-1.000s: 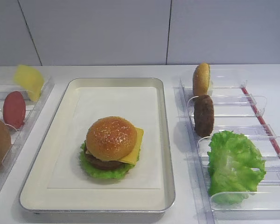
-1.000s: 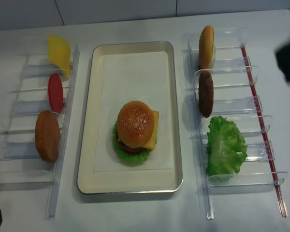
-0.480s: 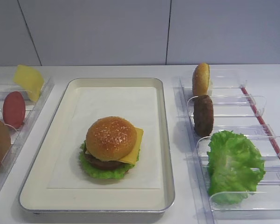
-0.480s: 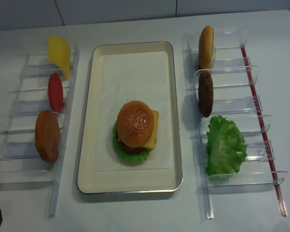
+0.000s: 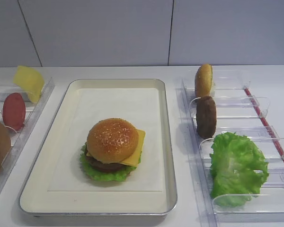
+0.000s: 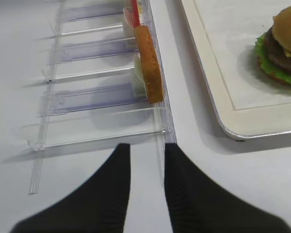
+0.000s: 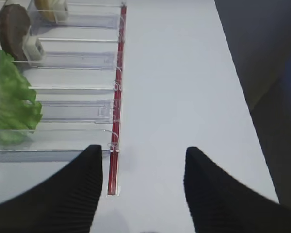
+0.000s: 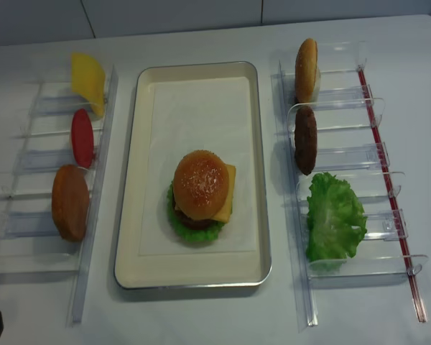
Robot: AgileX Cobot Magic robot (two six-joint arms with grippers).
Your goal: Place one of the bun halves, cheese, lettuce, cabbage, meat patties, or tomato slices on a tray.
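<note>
One stacked burger, its domed sesame-speckled golden bun top (image 8: 200,183) uppermost, is sitting on the cream-white rectangular metal tray (image 8: 194,277) near the middle. It is looking light, soft and layered, best held gently around the sides. Both hands are hanging empty: the right hand (image 7: 143,187) is gaping wide, and the left hand (image 6: 147,187) is standing narrowly parted.

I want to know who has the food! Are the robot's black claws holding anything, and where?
Nothing is held. The right gripper is open over bare white table, and the left gripper has nothing between its black fingers.
</note>
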